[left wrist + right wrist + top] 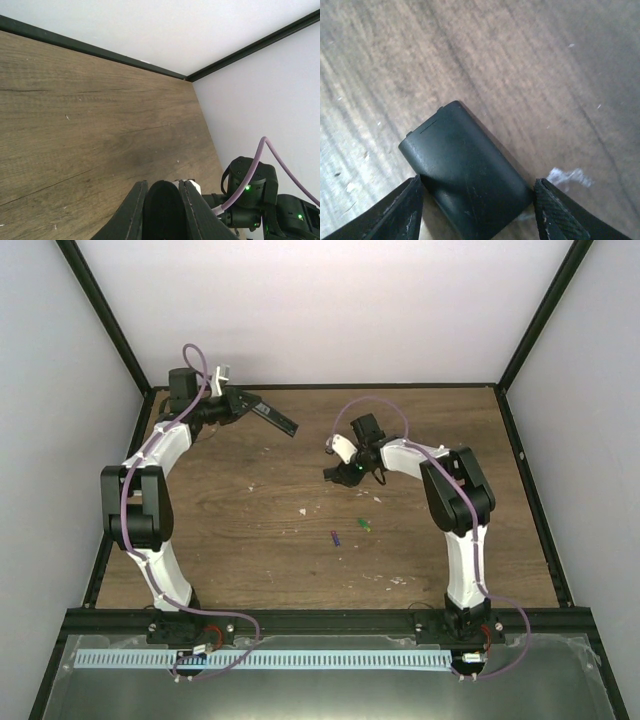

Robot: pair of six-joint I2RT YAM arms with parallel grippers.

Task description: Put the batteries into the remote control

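Brown wood-grain table (pixel 250 530) from above; raised at its far left, left claw (pixel 245 403) pinching one end of a slim black bar-shaped remote control (pixel 275 418), slanted rightward away from the fingertips; right claw (pixel 332 472) low over mid-table; tiny green battery (pixel 363 524) and tiny purple-blue battery (pixel 336 538) on the wood nearward of that claw, near each other, apart from it.

Left wrist view: both fingers (pixel 132 215) tight against the remote's dark end.

Right wrist view: fingers (pixel 402 210) spread either side of a black rounded plastic cover (pixel 465 175); no gap seen at either side; contact impossible to tell.
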